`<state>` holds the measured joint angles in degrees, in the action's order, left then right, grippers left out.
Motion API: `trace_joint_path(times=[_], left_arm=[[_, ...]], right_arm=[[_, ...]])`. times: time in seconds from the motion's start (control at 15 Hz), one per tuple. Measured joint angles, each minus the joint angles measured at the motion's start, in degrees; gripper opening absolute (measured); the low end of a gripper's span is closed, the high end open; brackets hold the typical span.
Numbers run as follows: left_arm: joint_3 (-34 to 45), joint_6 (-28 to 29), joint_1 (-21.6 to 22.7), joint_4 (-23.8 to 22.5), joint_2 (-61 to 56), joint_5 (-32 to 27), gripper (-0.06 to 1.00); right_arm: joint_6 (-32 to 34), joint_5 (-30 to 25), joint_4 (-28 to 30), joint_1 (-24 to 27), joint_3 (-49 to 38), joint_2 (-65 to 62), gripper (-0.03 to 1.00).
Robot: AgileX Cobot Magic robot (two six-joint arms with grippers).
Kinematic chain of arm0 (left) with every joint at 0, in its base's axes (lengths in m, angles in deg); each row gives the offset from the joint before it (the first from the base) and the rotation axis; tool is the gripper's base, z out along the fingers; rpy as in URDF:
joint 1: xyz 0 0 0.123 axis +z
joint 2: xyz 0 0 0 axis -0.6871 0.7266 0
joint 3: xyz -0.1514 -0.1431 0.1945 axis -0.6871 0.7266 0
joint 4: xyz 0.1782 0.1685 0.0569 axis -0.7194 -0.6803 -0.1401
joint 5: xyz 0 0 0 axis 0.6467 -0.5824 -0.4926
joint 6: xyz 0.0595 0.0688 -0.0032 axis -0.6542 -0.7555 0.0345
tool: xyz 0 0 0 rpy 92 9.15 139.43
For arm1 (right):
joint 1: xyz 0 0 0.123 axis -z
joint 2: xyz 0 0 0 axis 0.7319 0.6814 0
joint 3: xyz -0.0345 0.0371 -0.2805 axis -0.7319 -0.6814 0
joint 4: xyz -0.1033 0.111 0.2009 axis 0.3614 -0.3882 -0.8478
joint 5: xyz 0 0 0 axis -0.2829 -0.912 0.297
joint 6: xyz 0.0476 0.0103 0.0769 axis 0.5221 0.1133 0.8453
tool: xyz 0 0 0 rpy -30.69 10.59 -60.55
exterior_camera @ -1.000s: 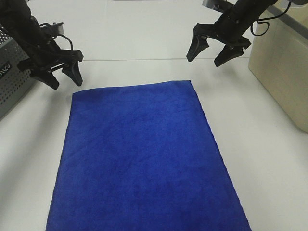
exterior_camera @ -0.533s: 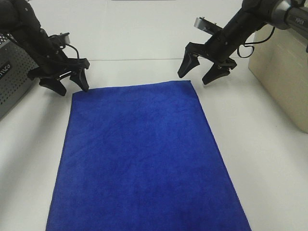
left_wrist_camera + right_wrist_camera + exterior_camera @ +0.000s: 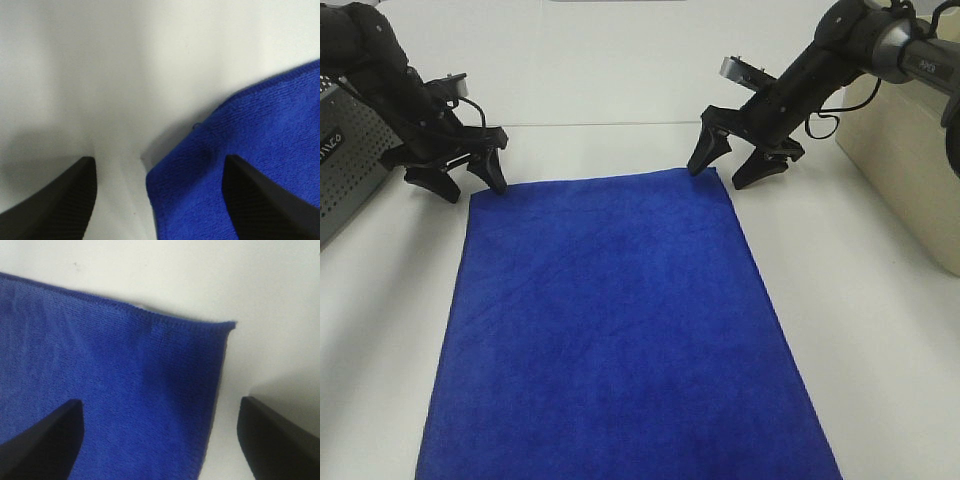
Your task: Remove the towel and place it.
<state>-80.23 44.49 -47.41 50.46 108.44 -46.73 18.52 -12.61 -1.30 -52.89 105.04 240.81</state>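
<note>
Both end effectors stood open, holding nothing. Left end effector [image 3: 475,190]: one corner of the blue towel [image 3: 620,330] lay between its jaws, one tip over cloth, the other over bare counter [image 3: 880,330]. Right end effector [image 3: 715,177]: the neighbouring corner sat likewise between its jaws. The towel lay flat on the counter. Risk: closing too high would pinch only the hem, or nothing. A single slipped corner would skew the lift.
</note>
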Motion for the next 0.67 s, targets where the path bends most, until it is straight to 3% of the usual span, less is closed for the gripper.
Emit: trace_joint_path(times=[0.67], left_arm=[[-0.7, -1.5, 0.0, 2.2, 0.9, -3.1, 0.67]], right_arm=[[0.0, 0.9, -0.5, 0.0, 0.0, 0.1, 0.82]])
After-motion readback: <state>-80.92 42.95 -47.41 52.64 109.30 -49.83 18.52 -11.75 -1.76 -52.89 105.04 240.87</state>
